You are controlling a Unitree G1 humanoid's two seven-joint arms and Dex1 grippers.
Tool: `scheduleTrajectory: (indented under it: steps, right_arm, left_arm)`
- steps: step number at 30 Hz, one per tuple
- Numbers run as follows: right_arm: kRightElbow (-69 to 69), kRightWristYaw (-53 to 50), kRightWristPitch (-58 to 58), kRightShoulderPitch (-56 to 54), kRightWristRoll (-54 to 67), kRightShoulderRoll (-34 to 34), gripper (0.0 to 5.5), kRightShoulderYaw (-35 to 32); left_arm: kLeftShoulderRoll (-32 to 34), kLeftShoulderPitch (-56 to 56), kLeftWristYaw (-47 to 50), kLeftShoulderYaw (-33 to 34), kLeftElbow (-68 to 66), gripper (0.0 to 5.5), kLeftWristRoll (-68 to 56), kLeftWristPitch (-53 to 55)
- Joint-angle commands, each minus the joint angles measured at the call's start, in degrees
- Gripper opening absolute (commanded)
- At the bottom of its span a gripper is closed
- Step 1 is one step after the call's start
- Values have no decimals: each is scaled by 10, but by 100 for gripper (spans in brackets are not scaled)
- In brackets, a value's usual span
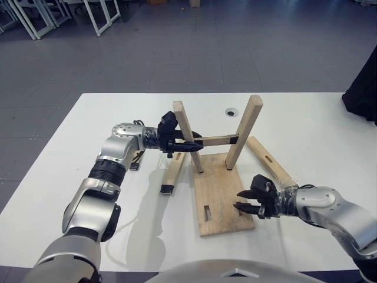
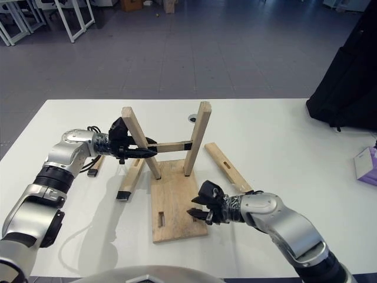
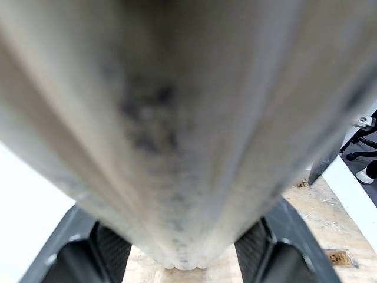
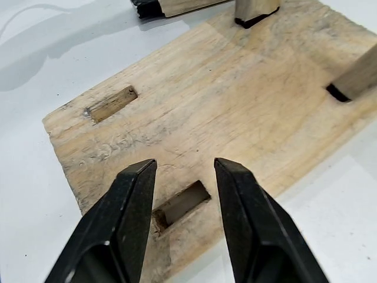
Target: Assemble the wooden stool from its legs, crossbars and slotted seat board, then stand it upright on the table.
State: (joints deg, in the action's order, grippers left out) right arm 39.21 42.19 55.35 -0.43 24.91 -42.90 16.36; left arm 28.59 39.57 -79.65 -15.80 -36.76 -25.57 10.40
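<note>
The slotted seat board (image 1: pixel 219 203) lies flat on the white table. Two legs stand in its far end, the left leg (image 1: pixel 184 121) and the right leg (image 1: pixel 246 127), joined by a crossbar (image 1: pixel 217 140). My left gripper (image 1: pixel 191 143) is shut on the left leg at crossbar height; in the left wrist view the leg (image 3: pixel 177 118) sits between the dark fingers (image 3: pixel 106 253). Low over the board's near right corner, my right gripper (image 4: pixel 182 165) is open, straddling an empty slot (image 4: pixel 182 203). A second slot (image 4: pixel 112 103) lies beside it, to the left.
One loose leg (image 1: pixel 174 171) lies on the table left of the board, another (image 1: pixel 268 158) to its right. A short wooden piece (image 1: pixel 136 160) rests under my left forearm. A round cable hole (image 1: pixel 231 111) sits behind the stool. A purple box (image 2: pixel 368 165) is at the far right.
</note>
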Motion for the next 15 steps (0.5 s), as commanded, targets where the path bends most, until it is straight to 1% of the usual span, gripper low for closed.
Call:
scheduleTrajectory:
  steps: [1, 2, 3, 5, 7, 8, 11, 13, 14, 15]
  right_arm:
    - [-20, -6, -12, -10, -10, 6, 181, 15]
    - [-26, -9, -15, -11, -12, 9, 181, 16]
    - [-29, -11, -17, -12, -13, 11, 175, 16]
    - [-37, -15, -22, -12, -16, 13, 175, 19]
    - [-41, -18, -26, -10, -18, 16, 175, 22]
    - [-41, -23, -27, -5, -20, 19, 175, 24]
    - [-50, -29, -34, -4, -27, 26, 175, 30]
    - [-48, -39, -38, 6, -30, 32, 175, 31]
    - [-44, -47, -39, 13, -31, 37, 175, 31]
    - [-39, -53, -38, 18, -31, 39, 175, 31]
  left_arm:
    - [-7, 9, 6, -12, -48, 202, 67, -19]
    - [-10, 20, 5, -8, -57, 202, 68, -22]
    - [-12, 29, 5, -3, -64, 231, 69, -23]
    - [-12, 45, -1, 7, -76, 258, 74, -26]
    - [-4, 53, -16, 15, -74, 300, 84, -26]
    - [2, 56, -29, 14, -71, 308, 91, -25]
    - [52, 41, -80, -2, -35, 357, 119, -9]
    - [123, 9, -117, -42, 16, 381, 144, 20]
    - [155, -9, -125, -48, 41, 398, 140, 42]
    - [175, -27, -128, -38, 64, 422, 134, 64]
